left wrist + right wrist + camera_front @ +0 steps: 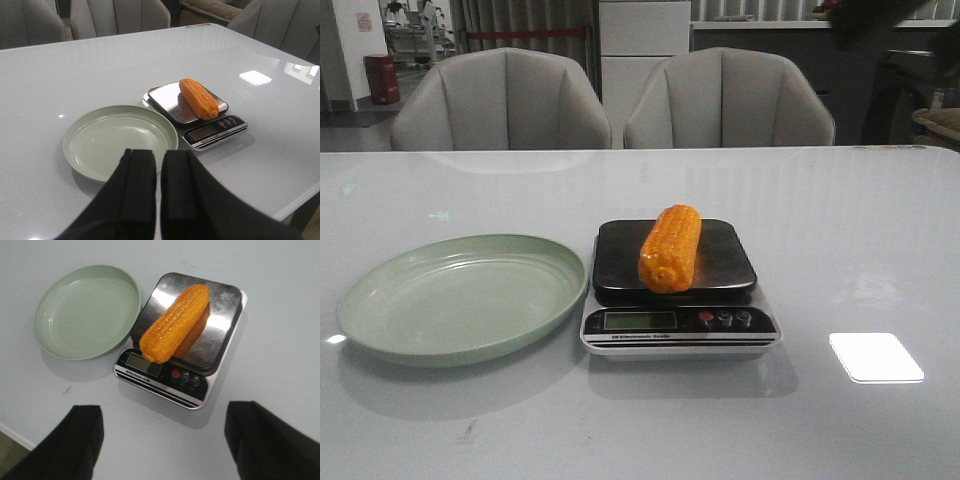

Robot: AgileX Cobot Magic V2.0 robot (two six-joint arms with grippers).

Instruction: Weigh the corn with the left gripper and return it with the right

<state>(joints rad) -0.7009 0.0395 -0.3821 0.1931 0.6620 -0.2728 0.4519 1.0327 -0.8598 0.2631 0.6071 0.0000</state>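
Orange-yellow corn cob (670,247) rests on the steel-topped kitchen scale (740,330); pale green plate (380,300) at its 9 o'clock lies empty. Left gripper (157,187) pressed together; right gripper (162,432) spread wide. Weighing done; return pending.

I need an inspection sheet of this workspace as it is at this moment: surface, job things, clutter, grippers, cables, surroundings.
Surface: white glossy table, with light reflections; a faint smudge near the front edge.
Job's things: the corn lies on the platform of the kitchen scale; one end overhangs toward the display. The reading is too small to tell. The pale green plate is empty, to the left of the scale and close beside it.
Clutter: nothing seen.
Grippers: left gripper shut and holding nothing, above the table edge near the plate. Right gripper open wide, holding nothing, above the table in front of the scale.
Cables: nothing seen.
Surroundings: two grey chairs behind the table.
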